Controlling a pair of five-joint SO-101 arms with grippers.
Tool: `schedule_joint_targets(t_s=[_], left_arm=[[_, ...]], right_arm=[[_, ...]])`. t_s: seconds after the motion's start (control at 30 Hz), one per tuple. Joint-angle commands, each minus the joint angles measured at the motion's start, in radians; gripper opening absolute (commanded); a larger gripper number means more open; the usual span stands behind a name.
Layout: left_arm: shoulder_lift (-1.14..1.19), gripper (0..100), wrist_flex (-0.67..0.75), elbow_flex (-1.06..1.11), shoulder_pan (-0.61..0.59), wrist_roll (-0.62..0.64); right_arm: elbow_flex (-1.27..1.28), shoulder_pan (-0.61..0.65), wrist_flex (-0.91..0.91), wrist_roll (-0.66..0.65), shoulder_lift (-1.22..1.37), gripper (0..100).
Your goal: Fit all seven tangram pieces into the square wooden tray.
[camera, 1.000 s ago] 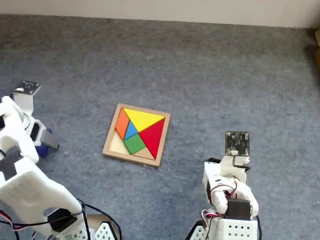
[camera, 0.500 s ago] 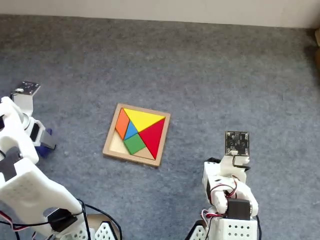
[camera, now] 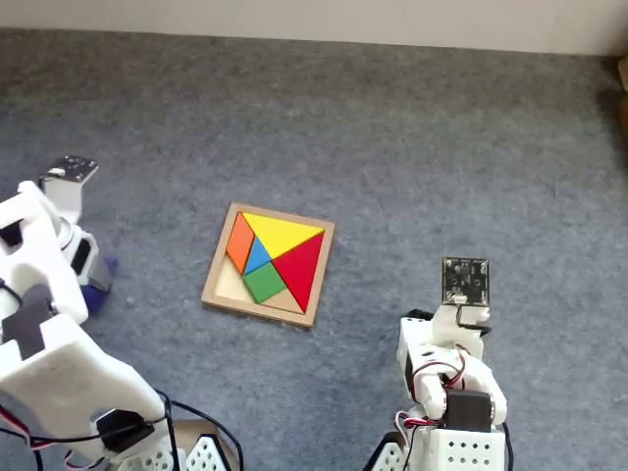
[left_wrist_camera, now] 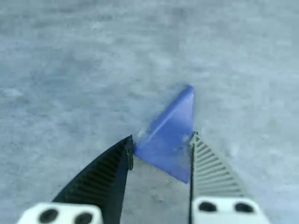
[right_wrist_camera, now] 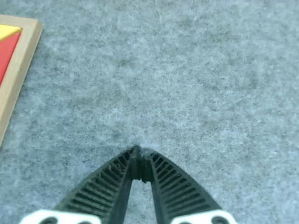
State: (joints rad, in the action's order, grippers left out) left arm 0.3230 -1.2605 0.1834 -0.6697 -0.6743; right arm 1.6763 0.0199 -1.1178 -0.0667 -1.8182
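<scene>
High view: left arm swung closer to tray than a second ago; blue triangle beneath it, well apart from tray.
Left wrist view: left gripper closing on blue triangle, so pickup probably begun.
Right wrist view: right gripper closed, empty, near tray.

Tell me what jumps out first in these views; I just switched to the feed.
The square wooden tray lies mid-table on the grey carpet with five bright pieces seated in it and part of its floor bare. Off to its left, the left gripper is closing its fingers on a blue triangle. The right gripper sits shut over bare carpet beside the tray.
</scene>
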Motion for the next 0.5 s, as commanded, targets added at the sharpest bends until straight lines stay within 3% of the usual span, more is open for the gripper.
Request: schedule_joint_targets(t_s=[0.0,0.17,0.47], left_arm=[[-0.157,8,-0.110,0.005,0.099,0.017],[-0.300,8,-0.186,0.005,0.177,0.117],[-0.360,9,-0.218,0.007,0.205,0.120]], right_arm=[[0.102,-0.013,0.010,-0.005,-0.005,1.9],[0.102,-0.013,0.010,-0.006,-0.005,1.9],[0.102,-0.013,0.010,-0.006,-0.005,1.9]])
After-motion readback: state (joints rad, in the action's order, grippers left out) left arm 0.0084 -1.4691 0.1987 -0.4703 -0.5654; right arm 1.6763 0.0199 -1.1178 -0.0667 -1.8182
